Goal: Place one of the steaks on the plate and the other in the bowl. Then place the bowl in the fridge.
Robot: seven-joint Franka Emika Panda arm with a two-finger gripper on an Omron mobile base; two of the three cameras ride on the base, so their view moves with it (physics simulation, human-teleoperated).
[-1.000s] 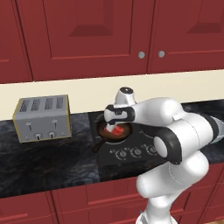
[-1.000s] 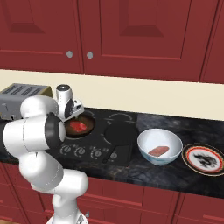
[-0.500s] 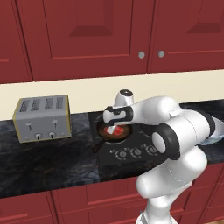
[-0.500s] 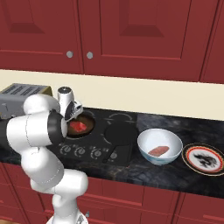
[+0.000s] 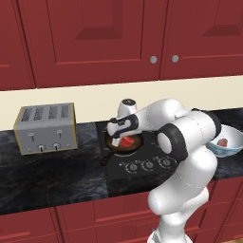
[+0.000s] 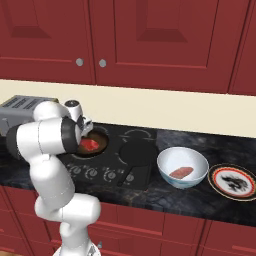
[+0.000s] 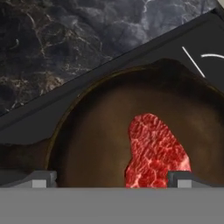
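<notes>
1. We hold the gripper (image 7: 109,178) spread wide just above the pan (image 7: 87,144), ready to straddle the steak (image 7: 155,151) lying inside it.
2. The other steak (image 6: 180,172) already sits in the bowl (image 6: 170,161), right of the pan; the plate (image 6: 220,175) waits beyond.

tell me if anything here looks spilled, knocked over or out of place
Nothing stands out. One steak lies flat in the frying pan on the stove, the other steak sits in the upright bowl, and the plate beside it lies flat.
</notes>
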